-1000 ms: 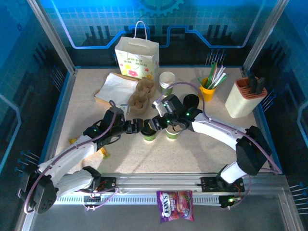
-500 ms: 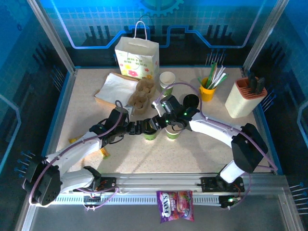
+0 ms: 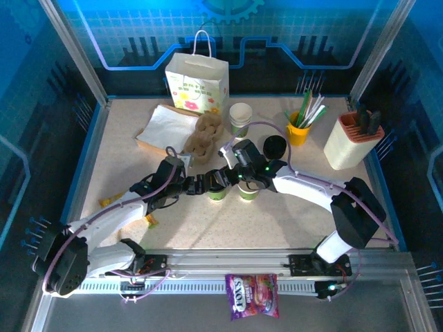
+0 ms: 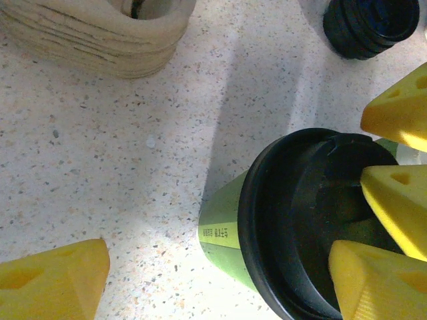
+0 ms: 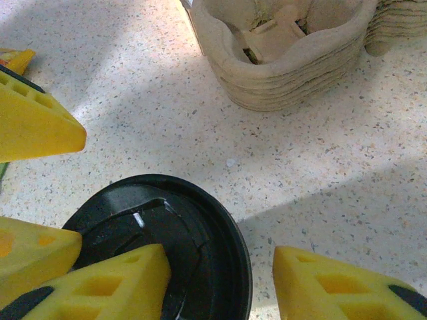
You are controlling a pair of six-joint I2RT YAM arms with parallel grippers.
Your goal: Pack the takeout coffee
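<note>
**Both pairs of fingers apart at one lidded cup**

The left fingers [image 4: 53, 280] stand wide apart, straddling a green-and-white coffee cup [image 4: 223, 233] on the speckled tabletop [image 4: 100, 167]; no contact is visible. The right fingers [image 5: 333, 290] are apart too. One overlaps that cup's black lid [image 5: 193, 240], and the other stands off its rim. The second cup [image 3: 248, 191] stands just beside the first, on the right fingers' side. Beyond both pairs sits a stack of pulp carriers [image 5: 287, 67], with the flowered paper bag [image 3: 197, 84] farther off.

Glossy black plastic lid [image 4: 300, 220], smooth green paper cup [image 4: 223, 233], rough pulp carrier [image 4: 100, 40], matt speckled tabletop [image 4: 100, 167]
</note>
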